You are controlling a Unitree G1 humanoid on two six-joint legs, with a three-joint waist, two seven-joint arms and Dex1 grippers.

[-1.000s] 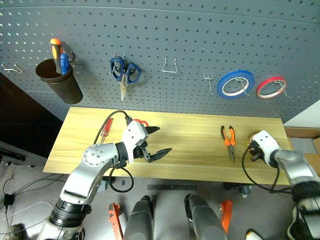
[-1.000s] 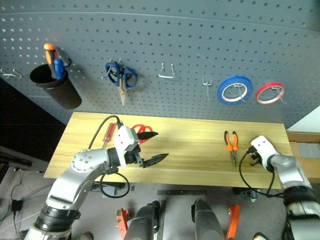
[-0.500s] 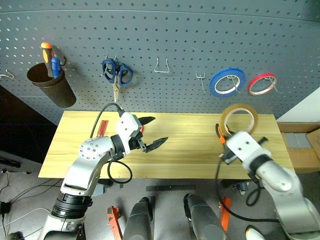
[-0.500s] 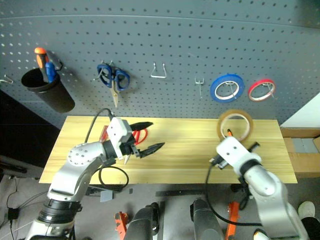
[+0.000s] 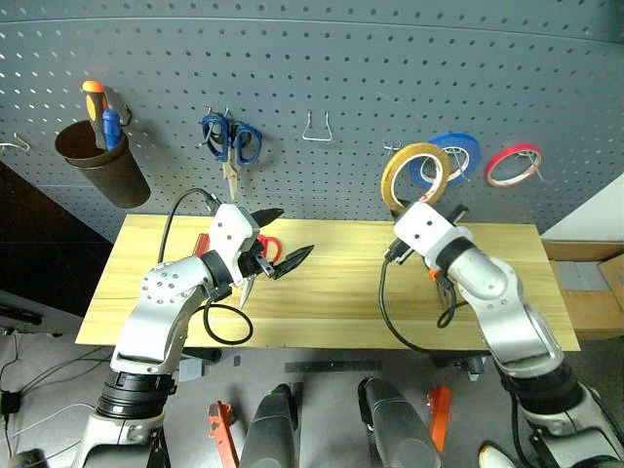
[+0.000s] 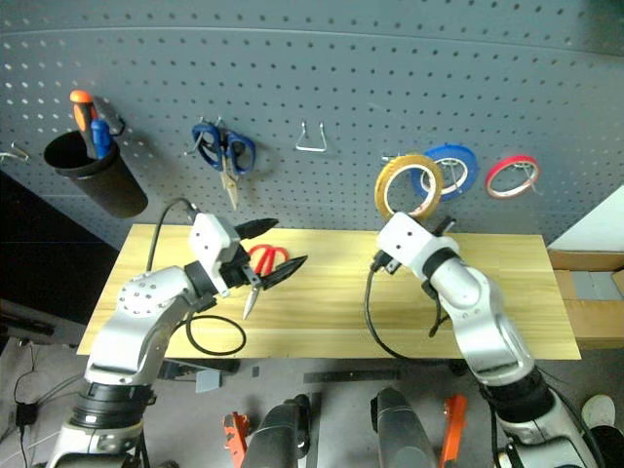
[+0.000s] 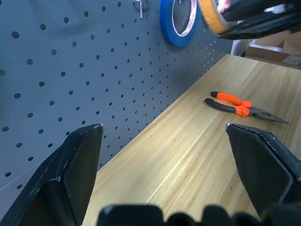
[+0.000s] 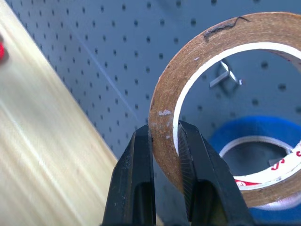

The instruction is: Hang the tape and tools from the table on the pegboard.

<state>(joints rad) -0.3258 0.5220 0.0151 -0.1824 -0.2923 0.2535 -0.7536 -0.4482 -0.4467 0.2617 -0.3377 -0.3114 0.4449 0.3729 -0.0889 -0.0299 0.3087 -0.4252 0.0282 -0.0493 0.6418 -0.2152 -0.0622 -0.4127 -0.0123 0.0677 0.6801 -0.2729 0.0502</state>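
1. Above the table (image 5: 331, 292), both arms are raised and reach forward toward the pegboard (image 5: 322, 68), each hand pointing roughly level and inward toward the other.
2. The right hand (image 5: 429, 200) is closed on the tape (image 5: 414, 175), its two fingers pinching the ring's band. The ring is held upright and clear of the table, in front of the pegboard, just beside a small double-prong hook (image 5: 392, 148) and partly overlapping the blue tape ring (image 5: 450, 158) hanging behind it.
3. The left hand (image 5: 283, 239) is open, its fingers spread wide with nothing between them. It hovers over the left half of the table, above the red-handled scissors (image 6: 265, 257).
4. The pegboard is a dark grey panel with a regular hole grid, spanning the wall behind the table.
5. The table is a long light-wood top. The red-handled scissors lie on its left part, and the screwdriver (image 5: 202, 244) lies behind the left arm, mostly hidden. In the left wrist view the pliers (image 7: 242, 106) lie flat on the right part, below the raised right arm.
6. Items on the pegboard, left to right: a dark cup (image 5: 102, 166) holding orange and blue screwdrivers, blue-handled scissors (image 5: 230, 141), a bare wire hook (image 5: 317, 127), the blue tape ring, and a red tape ring (image 5: 513, 164).
7. Grey floor lies below the table.
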